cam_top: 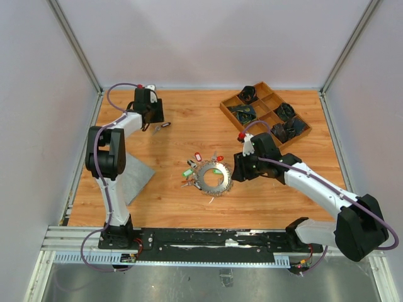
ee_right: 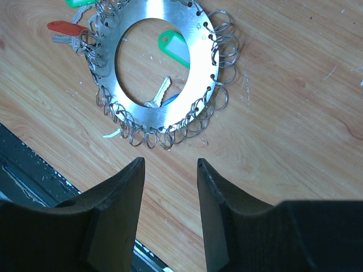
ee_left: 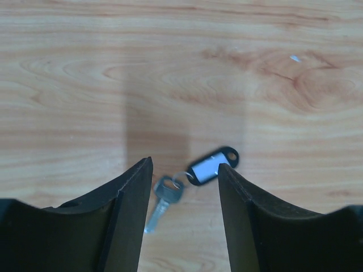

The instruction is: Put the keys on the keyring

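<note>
Keyring (ee_right: 201, 51) lies flat in the middle of the table (cam_top: 189, 107), a silver disc rimmed with small split rings. A green-tagged key (ee_right: 174, 48) sits in its hole and a red-tagged key (ee_right: 62, 26) at its edge. The right gripper (ee_right: 169, 163) hovers just beside it, jaws apart, holding nothing. Well apart at the far left, the left gripper (ee_left: 184, 165) is spread over a lone key (ee_left: 161, 201) with a black-and-white tag (ee_left: 211, 165), ungripped. A tray (cam_top: 227, 102) stands far right.
</note>
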Motion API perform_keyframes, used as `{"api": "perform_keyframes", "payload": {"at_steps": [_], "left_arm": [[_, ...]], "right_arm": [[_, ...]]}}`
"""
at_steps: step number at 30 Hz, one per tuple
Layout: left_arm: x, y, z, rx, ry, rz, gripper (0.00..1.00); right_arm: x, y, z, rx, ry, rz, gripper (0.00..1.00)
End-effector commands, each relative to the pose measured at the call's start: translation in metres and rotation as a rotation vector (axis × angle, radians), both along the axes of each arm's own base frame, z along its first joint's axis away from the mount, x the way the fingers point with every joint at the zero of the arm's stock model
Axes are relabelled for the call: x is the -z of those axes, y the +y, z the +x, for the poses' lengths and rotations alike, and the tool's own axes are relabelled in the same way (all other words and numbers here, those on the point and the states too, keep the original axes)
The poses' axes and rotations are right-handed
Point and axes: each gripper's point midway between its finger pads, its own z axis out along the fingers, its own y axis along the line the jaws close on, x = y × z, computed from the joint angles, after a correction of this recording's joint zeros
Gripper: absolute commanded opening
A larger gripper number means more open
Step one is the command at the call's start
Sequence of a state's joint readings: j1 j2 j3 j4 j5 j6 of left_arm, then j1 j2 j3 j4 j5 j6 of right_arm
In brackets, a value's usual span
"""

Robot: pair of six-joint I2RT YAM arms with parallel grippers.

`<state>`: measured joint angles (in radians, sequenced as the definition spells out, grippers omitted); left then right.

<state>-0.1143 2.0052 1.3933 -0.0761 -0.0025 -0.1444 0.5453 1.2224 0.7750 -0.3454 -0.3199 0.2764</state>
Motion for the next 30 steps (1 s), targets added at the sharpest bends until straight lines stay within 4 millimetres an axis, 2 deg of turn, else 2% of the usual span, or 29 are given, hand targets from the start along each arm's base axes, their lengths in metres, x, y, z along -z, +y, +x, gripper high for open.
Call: {"api": "perform_keyframes", "payload": {"at_steps": [1,7,16,22,27,30], "left_arm": [[0.018,0.016,0.006,0.038,0.067,0.027,0.55],[0.035,0.015,0.003,0.067,0.126,0.033,0.54],[0.05,0.0,-0.009,0.13,0.17,-0.03,0.48],[0.051,-0.009,-0.024,0.16,0.185,-0.077,0.42],[0.054,-0.014,-0.039,0.174,0.196,-0.108,0.32],[0.055,-0.015,-0.046,0.176,0.203,-0.114,0.22]], "right_arm": [[0.0,-0.002,-0.001,-0.023,-0.008,0.003,0.43],[0.001,-0.001,-0.002,-0.03,0.001,0.008,0.43],[0.001,0.0,-0.004,-0.035,0.004,0.013,0.43],[0.0,0.001,-0.005,-0.039,0.007,0.018,0.43],[0.0,0.003,-0.006,-0.046,0.014,0.024,0.43],[-0.001,0.004,-0.006,-0.049,0.015,0.029,0.43]]}}
